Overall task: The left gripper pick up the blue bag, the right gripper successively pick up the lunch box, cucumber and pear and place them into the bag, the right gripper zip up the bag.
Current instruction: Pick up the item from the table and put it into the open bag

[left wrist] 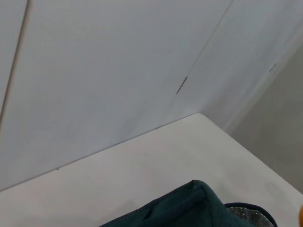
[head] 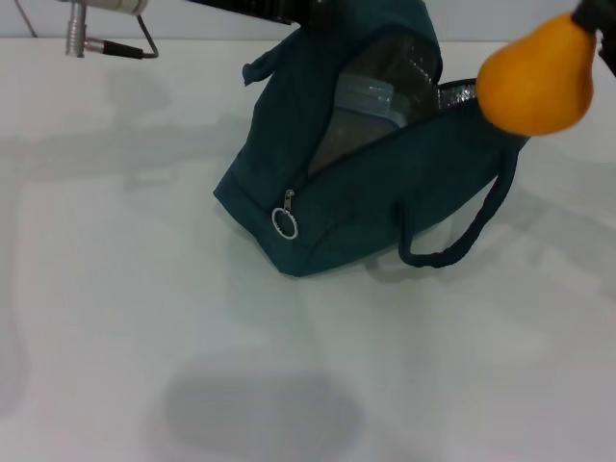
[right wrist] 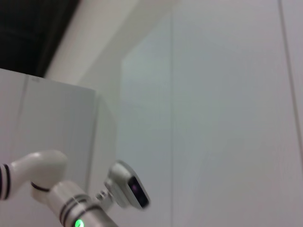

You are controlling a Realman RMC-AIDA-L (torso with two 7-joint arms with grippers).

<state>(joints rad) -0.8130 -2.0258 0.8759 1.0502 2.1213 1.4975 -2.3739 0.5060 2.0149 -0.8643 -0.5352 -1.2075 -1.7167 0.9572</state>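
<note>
The blue bag (head: pixel 366 183) stands open on the white table, its upper flap lifted to the top edge of the head view, where my left gripper (head: pixel 289 10) holds it. The bag's top edge also shows in the left wrist view (left wrist: pixel 189 208). A clear-lidded lunch box (head: pixel 371 101) lies inside against the silver lining. My right gripper (head: pixel 589 21) is shut on the yellow-orange pear (head: pixel 535 77) and holds it in the air above the bag's right end. The cucumber is out of view.
The zipper's ring pull (head: pixel 285 223) hangs at the bag's near left corner. A carrying strap (head: pixel 462 241) loops onto the table (head: pixel 144 289) at the bag's right. A metal connector (head: pixel 96 43) of the left arm shows at the top left.
</note>
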